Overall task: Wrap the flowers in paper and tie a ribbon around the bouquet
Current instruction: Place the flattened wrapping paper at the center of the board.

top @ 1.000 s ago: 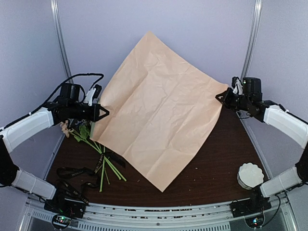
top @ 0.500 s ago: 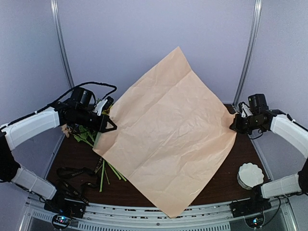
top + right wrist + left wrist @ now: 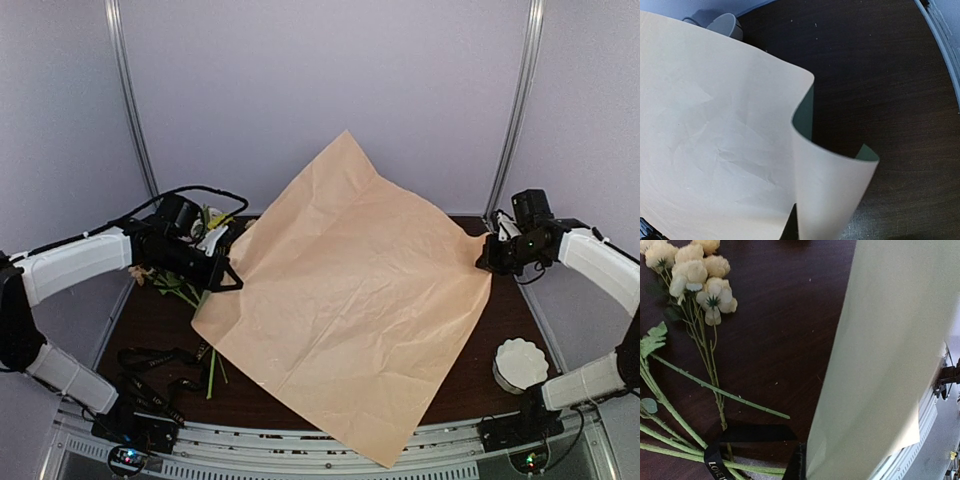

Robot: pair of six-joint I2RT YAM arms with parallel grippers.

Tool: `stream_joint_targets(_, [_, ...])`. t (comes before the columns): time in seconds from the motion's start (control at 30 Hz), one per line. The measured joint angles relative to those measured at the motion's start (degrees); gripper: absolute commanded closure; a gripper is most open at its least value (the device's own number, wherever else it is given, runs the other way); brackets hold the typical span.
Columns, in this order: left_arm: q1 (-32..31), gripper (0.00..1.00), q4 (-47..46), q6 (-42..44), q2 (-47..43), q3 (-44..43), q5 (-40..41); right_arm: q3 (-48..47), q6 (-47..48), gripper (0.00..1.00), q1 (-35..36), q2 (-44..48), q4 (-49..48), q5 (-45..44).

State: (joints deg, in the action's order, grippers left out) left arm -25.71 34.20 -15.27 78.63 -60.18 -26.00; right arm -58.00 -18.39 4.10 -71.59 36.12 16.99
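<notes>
**Left gripper** [image 3: 228, 278]: fingers clenched on the paper's [image 3: 350, 300] corner at 9 o'clock of the sheet. In the left wrist view one dark finger [image 3: 798, 464] shows at the bottom edge, pressed to the sheet's sage-green face [image 3: 890, 365].

**Right gripper** [image 3: 484, 262]: fingers clenched on the paper's corner at 3 o'clock. In the right wrist view the corner [image 3: 830, 185] curls over at the grip, showing a sliver of the sage-green face behind the peach face.

**Paper**: one large sheet, creased, spread as a diamond between the two grippers with the peach face towards the top camera. The 12 o'clock corner stands up against the back wall. The 6 o'clock corner reaches over the front rail [image 3: 300, 440].

**Flowers** [image 3: 178, 285]: lie on the table [image 3: 470, 350] at 9 o'clock, beneath the left gripper and partly hidden by the paper's left edge. The left wrist view shows pale yellow blooms [image 3: 695, 275] at 11 o'clock, with thin green stems running towards 7 o'clock.

**Ribbon** [image 3: 160, 360]: black with pale lettering, lies loose at 7 o'clock of the table and crosses the stem ends. One loop [image 3: 715, 460] lies over the stems in the left wrist view.

**White scalloped stack** [image 3: 520, 362]: stands at 4 o'clock of the table, apart from the paper.
</notes>
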Motion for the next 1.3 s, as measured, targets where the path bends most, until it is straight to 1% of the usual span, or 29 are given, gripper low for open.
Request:
stream_joint_targets(0.23, [-0.17, 1.00, -2.89, 0.46, 13.35, 0.20, 0.07, 2.80, 0.11, 1.00, 0.00, -7.39, -1.38, -2.05])
stream_joint_targets(0.5, [-0.81, 1.00, -6.73, 1.46, 19.85, -0.68, 0.70, 6.16, -0.09, 1.00, 0.00, -11.21, -4.37, -5.11])
stream_joint_targets(0.67, [-0.92, 1.00, -8.33, 2.38, 26.10, -4.33, 3.08, 5.97, -0.94, 1.00, 0.00, -16.83, -6.60, -6.36])
stream_joint_targets(0.83, [-0.94, 1.00, -8.92, 3.93, 33.16, -8.74, 4.48, 4.72, -1.60, 1.00, 0.00, -18.99, -7.28, -7.80])
stream_joint_targets(1.0, [-0.96, 1.00, -8.96, 5.20, 34.56, -12.50, 4.94, 2.54, -1.92, 1.00, 0.00, -19.37, -7.67, -10.69])
stream_joint_targets(1.2, [-1.44, 1.00, -9.79, 6.80, 36.26, -17.40, 3.02, 2.05, -2.47, 1.00, 0.04, -18.93, -7.56, -17.62])
stream_joint_targets(1.23, [-1.60, 0.99, -9.97, 7.06, 37.11, -18.32, 2.78, 1.79, -2.51, 0.97, 0.04, -18.95, -7.48, -18.58])
stream_joint_targets(1.27, [-1.66, 0.95, -10.10, 7.26, 37.92, -18.97, 2.73, 1.46, -2.56, 0.87, 0.04, -19.06, -7.32, -19.12])
stream_joint_targets(1.3, [-1.68, 0.86, -10.14, 7.45, 38.69, -19.45, 2.58, 0.87, -2.54, 0.71, 0.04, -19.19, -7.06, -19.71])
